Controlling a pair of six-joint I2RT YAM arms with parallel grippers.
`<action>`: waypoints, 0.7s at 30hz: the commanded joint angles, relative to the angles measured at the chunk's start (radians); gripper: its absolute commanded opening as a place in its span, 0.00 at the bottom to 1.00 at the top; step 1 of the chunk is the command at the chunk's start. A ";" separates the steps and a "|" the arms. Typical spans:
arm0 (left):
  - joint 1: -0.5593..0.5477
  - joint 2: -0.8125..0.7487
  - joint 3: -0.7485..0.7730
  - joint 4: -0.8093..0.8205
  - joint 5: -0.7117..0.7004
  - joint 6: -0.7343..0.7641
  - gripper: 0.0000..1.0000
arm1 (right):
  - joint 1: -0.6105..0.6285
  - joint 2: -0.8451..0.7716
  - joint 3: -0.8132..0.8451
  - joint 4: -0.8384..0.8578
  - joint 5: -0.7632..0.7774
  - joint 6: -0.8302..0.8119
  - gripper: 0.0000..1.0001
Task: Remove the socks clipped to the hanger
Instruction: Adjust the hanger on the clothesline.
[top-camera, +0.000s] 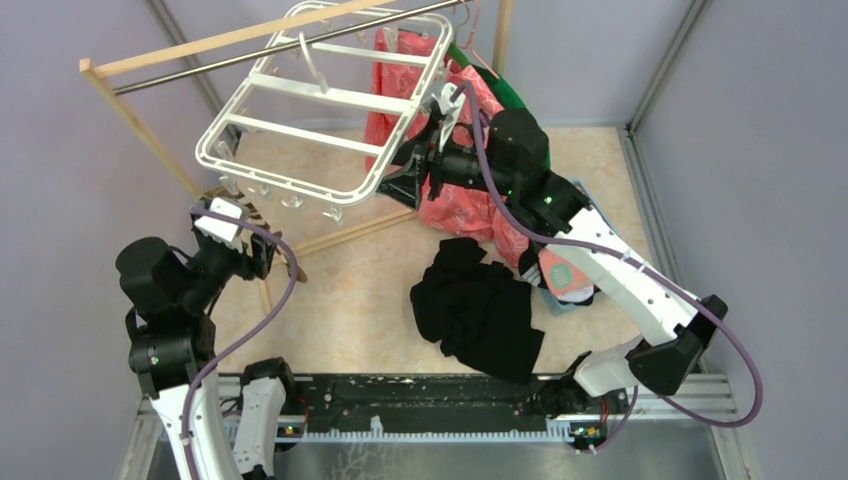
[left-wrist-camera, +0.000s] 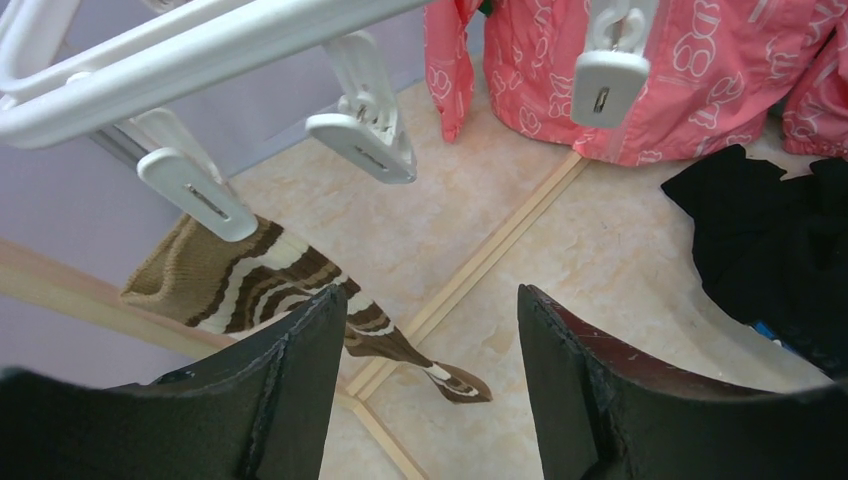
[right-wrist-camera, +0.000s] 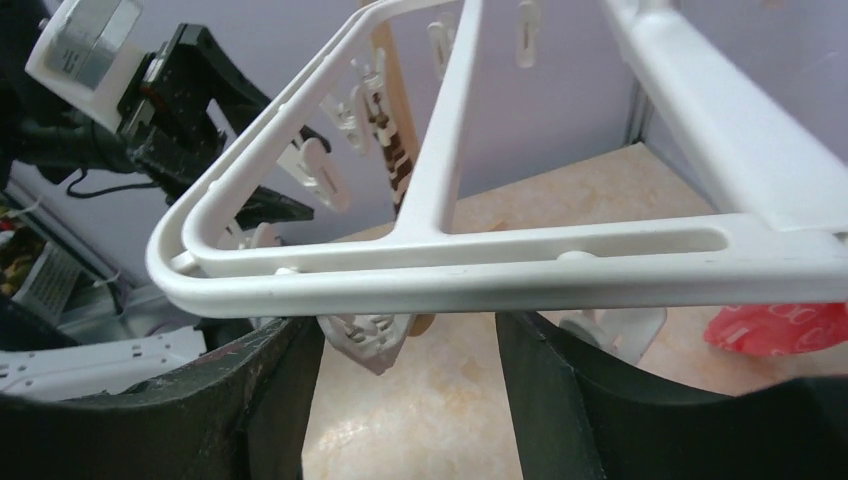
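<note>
**Desk:** What do we have, and where is the sock?

**Field:** Two arms work at the hanger (top-camera: 330, 93), a white frame tipped at a slant from the rail. We see one sock (left-wrist-camera: 250, 275), a mustard knit with brown-and-cream stripes. It appears to hang by its cuff from a clip (left-wrist-camera: 195, 195) at the frame's left corner, with its toe dangling toward the floor. We spot no other socks on the clips.

**Desk:** And the hands?

**Field:** The left gripper (left-wrist-camera: 432, 300) sits just beside the sock with its jaws parted and nothing between them. The right gripper (right-wrist-camera: 405, 330) is at the frame's opposite edge, fingers spread and clamped on nothing. The rim crosses above them and a bare clip (right-wrist-camera: 365, 340) dangles between.

**Desk:** How do we expect the sock to handle?

**Field:** We judge it light, soft and stretchy. Pinched low at the toe, it would likely just lengthen before the clip lets go. We would take it high, on the cuff just under the clip, and pull down and away. The frame looks stiff but swings freely, so we would want the right hand steadying the rim, or the whole rack may follow the tug.

**Desk:** Background?

**Field:** A pink shirt (left-wrist-camera: 700, 80) hangs behind, and black cloth (top-camera: 480, 305) is heaped on the floor.
</note>
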 joint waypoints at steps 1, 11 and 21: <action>0.011 -0.017 0.010 -0.035 -0.055 0.008 0.70 | 0.009 -0.006 0.074 -0.025 0.136 -0.036 0.63; 0.012 -0.043 0.032 -0.120 -0.226 0.070 0.72 | -0.061 0.003 0.107 -0.047 0.260 -0.064 0.60; 0.010 -0.017 0.092 -0.154 -0.334 0.138 0.73 | -0.144 0.034 0.157 -0.061 0.298 -0.081 0.59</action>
